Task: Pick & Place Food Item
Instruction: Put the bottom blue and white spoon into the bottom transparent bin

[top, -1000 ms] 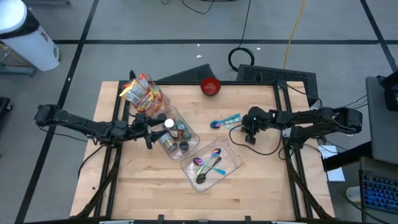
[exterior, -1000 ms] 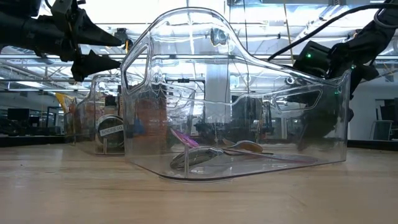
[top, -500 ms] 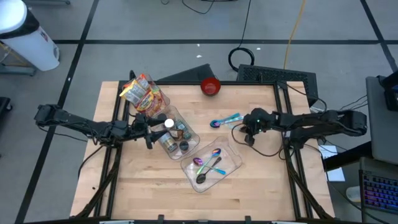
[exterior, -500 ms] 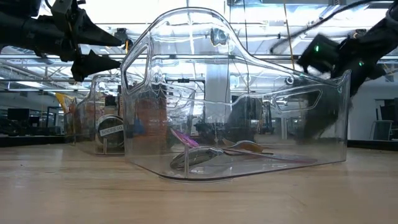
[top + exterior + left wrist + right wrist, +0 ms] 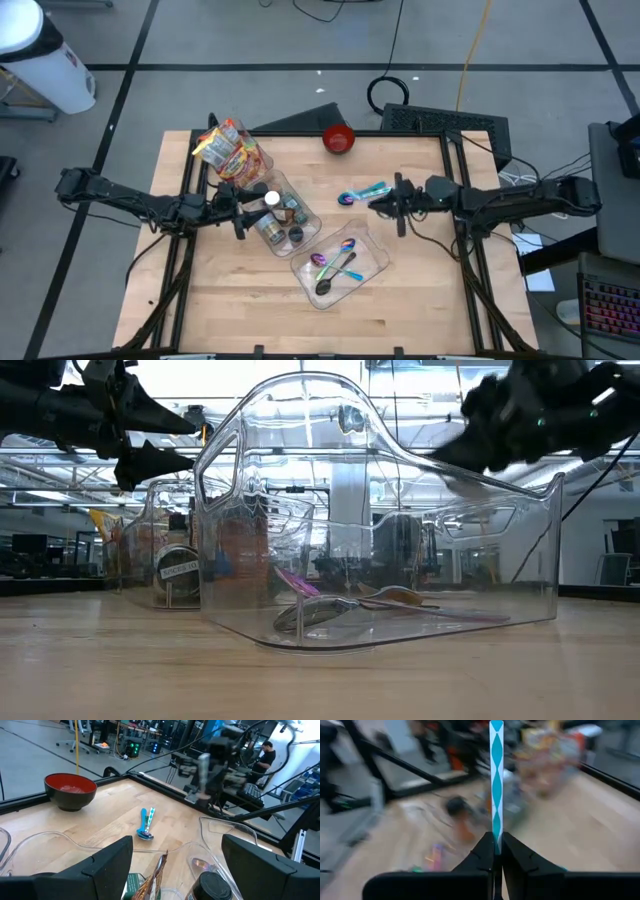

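Observation:
Snack bags (image 5: pixel 230 148) lie in a clear bin at the far left. Jars (image 5: pixel 278 215) stand in a second clear bin beside it. My left gripper (image 5: pixel 177 857) is open and empty at that bin's left rim, above the table (image 5: pixel 243 205). My right gripper (image 5: pixel 496 847) is shut on a thin teal-and-white patterned stick (image 5: pixel 496 775). It hovers right of centre (image 5: pixel 382 204), above the table. My right gripper pinches the stick's lower end (image 5: pixel 496 834) between its two fingers. The rest of the stick stands up from the fingertips, clear of the table. The fingers lie about level and point toward the table's left.
A third clear bin (image 5: pixel 375 262) with spoons sits near the centre. Blue spoons (image 5: pixel 362 193) lie on the wood just left of my right gripper and also show in the left wrist view (image 5: pixel 146 822). A red bowl (image 5: pixel 339 138) stands at the far edge.
My right gripper has risen and tipped from pointing down to about level, facing the table's left. It stays shut on the stick, and the blur shows it still moving.

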